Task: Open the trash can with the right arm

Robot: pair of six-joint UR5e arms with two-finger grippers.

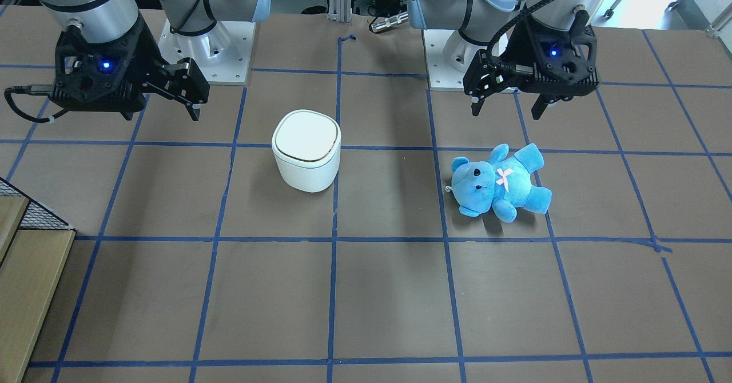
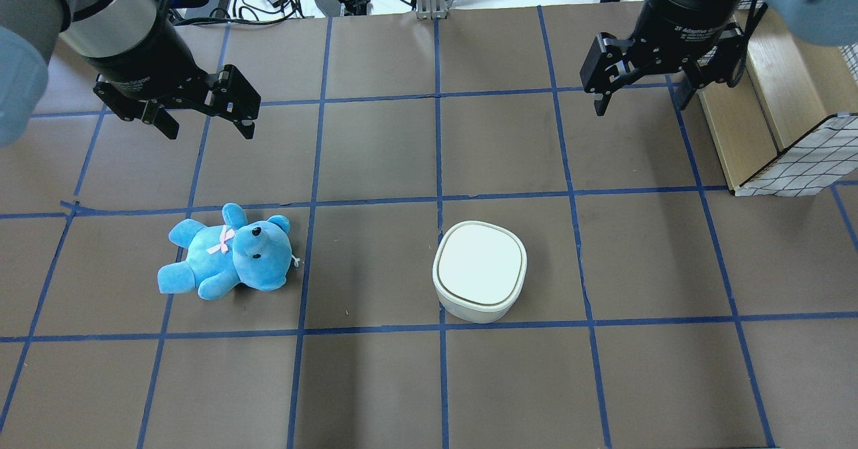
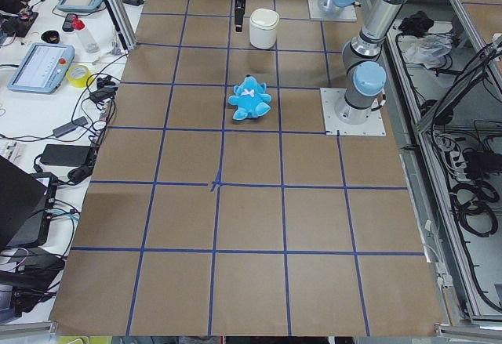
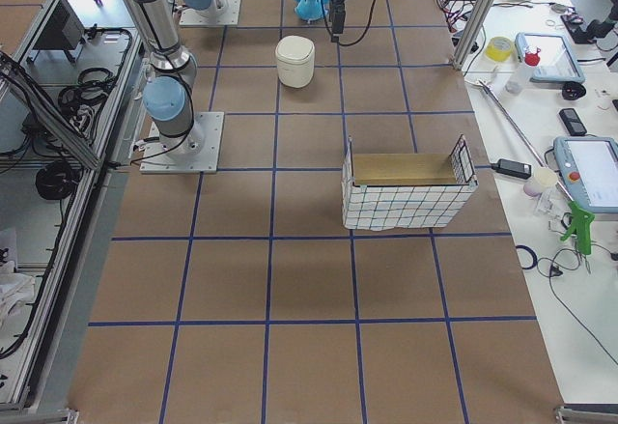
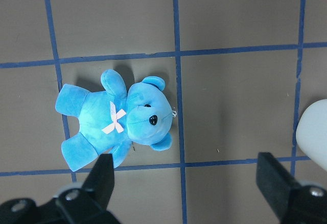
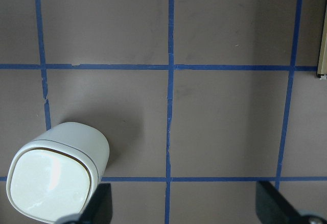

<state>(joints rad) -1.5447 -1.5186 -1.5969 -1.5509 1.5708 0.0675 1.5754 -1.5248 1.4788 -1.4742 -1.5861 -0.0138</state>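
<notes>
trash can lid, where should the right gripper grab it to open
Probably the lid at its rim seam, from above with the open right gripper: the trash can stands upright, lid shut and flush, no handle showing. The hinged side cannot be told.

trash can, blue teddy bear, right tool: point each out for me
small white rounded-square plastic trash can (image 2: pixel 479 265): overhead exterior view, lid centre
blue plush teddy bear (image 2: pixel 216 256): overhead exterior view, chest
right arm's black two-finger tool (image 2: pixel 641 107): overhead exterior view, midway between fingertips

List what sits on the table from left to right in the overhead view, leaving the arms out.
blue plush bear → trash can, lid shut → wooden box with a wire-mesh end, at the right edge.
</notes>
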